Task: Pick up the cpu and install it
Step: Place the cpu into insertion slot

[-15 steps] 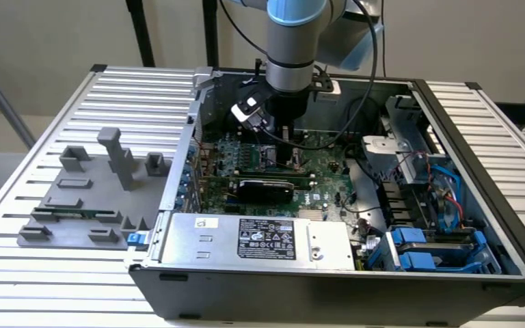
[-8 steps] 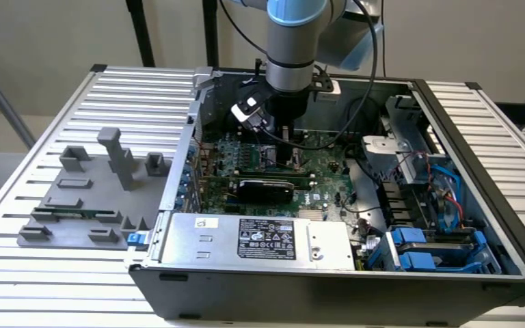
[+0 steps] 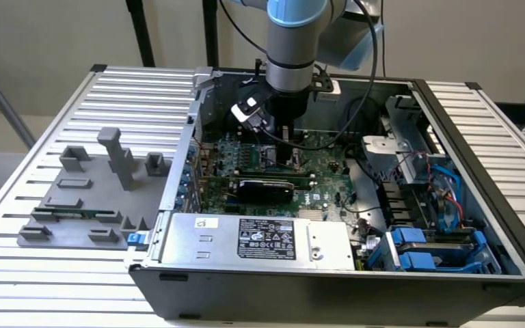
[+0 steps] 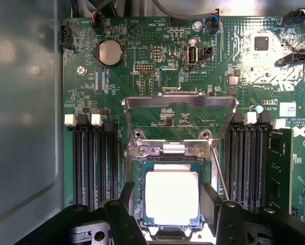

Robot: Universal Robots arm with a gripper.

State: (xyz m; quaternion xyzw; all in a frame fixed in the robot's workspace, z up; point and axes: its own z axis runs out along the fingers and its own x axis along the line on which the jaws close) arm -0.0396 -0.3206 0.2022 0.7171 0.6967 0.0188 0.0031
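Note:
The cpu (image 4: 172, 198), a flat square chip with a pale metal top, lies in the motherboard socket (image 4: 136, 164). The socket's metal load plate (image 4: 179, 102) stands flipped up behind it. My gripper (image 4: 168, 200) is open just above the chip, with one black finger (image 4: 127, 195) at each side of it, close to its edges. In the exterior view the arm reaches straight down into the open computer case, and the gripper (image 3: 284, 147) hangs low over the green motherboard (image 3: 322, 188).
Memory slots (image 4: 94, 163) flank the socket on both sides. A thin socket lever (image 4: 220, 176) runs beside one finger. The case holds a power supply (image 3: 253, 239), an expansion card (image 3: 262, 186) and blue drive bays (image 3: 426, 249). Grey fixture blocks (image 3: 89, 198) stand on the slatted table at the exterior view's left.

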